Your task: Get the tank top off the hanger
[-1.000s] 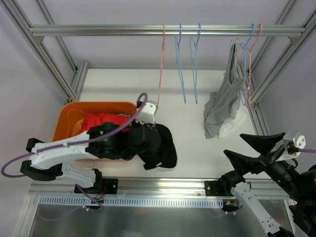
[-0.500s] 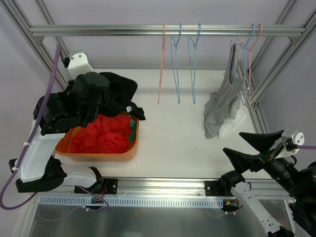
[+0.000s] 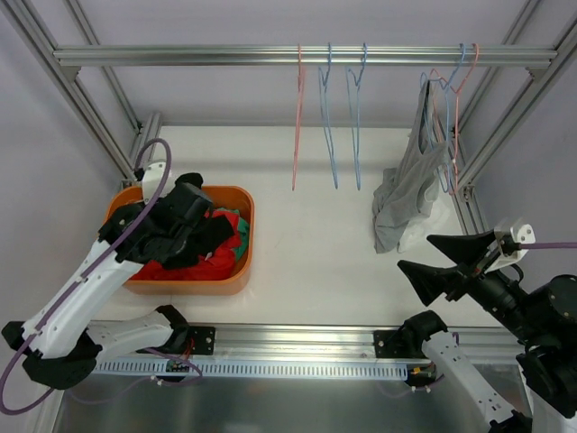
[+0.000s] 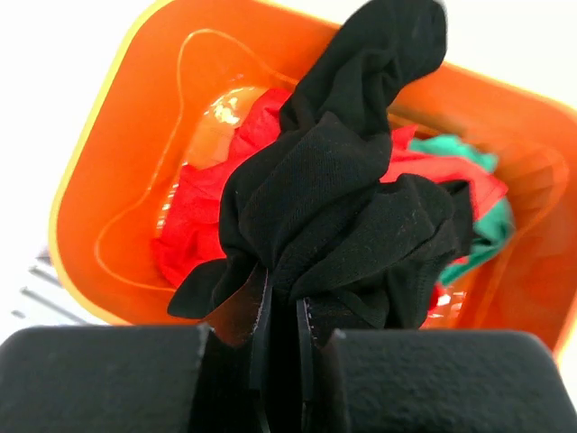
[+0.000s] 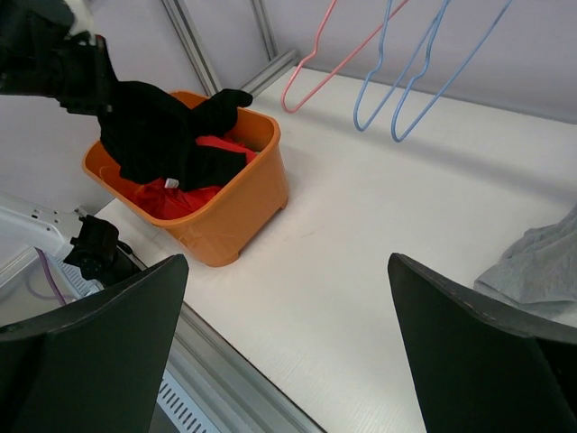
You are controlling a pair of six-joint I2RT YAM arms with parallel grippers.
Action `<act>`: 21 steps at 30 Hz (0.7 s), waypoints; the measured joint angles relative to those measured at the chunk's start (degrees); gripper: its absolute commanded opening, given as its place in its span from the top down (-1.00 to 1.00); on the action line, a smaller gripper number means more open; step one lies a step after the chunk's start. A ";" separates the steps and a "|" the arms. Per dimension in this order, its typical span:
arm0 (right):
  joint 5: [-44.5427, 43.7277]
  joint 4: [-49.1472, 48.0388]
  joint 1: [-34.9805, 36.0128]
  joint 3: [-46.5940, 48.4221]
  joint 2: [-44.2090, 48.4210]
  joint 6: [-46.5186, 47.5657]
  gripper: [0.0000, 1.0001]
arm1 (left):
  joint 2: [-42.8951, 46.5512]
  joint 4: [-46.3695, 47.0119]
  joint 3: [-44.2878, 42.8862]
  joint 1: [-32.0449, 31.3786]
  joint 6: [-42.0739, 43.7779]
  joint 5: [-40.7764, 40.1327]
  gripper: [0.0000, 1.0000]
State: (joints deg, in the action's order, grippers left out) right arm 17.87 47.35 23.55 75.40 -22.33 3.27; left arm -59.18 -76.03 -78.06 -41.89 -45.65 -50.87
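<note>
Left wrist: crumpled black tank top (image 4: pixel 343 207)

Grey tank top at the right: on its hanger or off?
On: the grey tank top hangs from a wire hanger on the metal rail.

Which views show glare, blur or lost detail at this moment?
Top external: even light, sharp, only soft shadows. Left wrist: glare on the orange bin floor, table blown out white, black garment in focus, left claw a dark featureless mass. Right wrist: right claw shows as soft dark silhouettes; bin and hangers are clear.
</note>
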 measured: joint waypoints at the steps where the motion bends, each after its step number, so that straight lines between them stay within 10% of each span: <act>1: 0.00 -0.07 0.00 -0.44 -0.13 -0.02 -0.99 | 1.77 -0.13 0.17 0.00 -0.63 0.00 1.00; 13: 0.35 -2.25 0.00 -2.32 -2.19 -0.57 -0.99 | 5.51 0.81 -32.98 0.00 10.29 -1.60 1.00; 21: 0.70 -3.52 0.00 -3.76 -2.25 -1.38 -0.99 | 0.00 3.65 -19.08 0.48 12.87 -1.88 1.00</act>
State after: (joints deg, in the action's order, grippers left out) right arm 18.57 43.83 23.55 71.64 -24.58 1.89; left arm -59.18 -72.38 -97.14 -41.41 -32.77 -52.75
